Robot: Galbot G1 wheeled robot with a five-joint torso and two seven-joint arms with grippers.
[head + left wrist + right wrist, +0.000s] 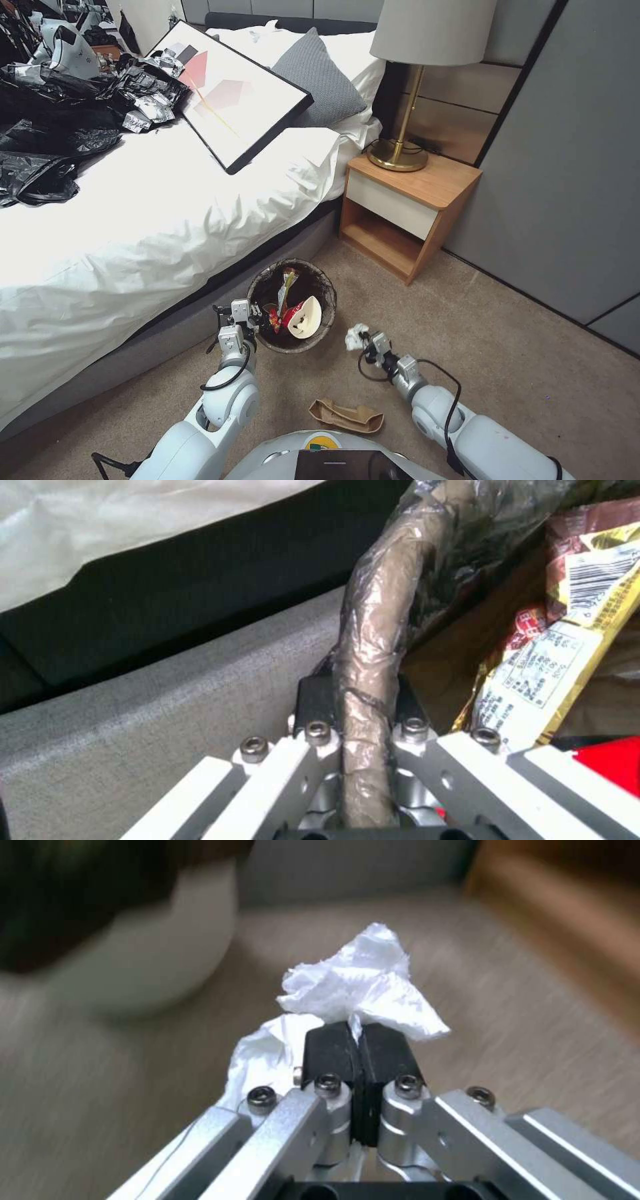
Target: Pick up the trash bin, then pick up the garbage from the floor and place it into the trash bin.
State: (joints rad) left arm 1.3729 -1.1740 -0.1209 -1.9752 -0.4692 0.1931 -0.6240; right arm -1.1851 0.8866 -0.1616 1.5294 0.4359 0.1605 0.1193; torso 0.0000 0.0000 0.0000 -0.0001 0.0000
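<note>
1. While the left pincer is clamped on the bag-wrapped rim of the trash bin, holding it beside the bed over the carpet, the grip covers only a thin stretch of rim; I judge the bin could tilt or slip round that one point, spilling the red-and-white paper cup and the yellow snack wrapper already inside.

2. Closed tight, the right pincer pinches a crumpled white tissue just beside the bin, low over the carpet and not yet above the opening. Only a small fold sits between the pads, so the tissue may tear free or drop short of the rim.

3. If it is released at the edge, so light a scrap could catch on the liner's wrapped edge and fall outside.

4. With both arms near the bin, the right one moving across could knock the bin wall and loosen the left hold.

5. A flat brown paper bag lies on the floor close to the robot's base, well apart from the bin; it could be run over or pushed out of reach.
</note>
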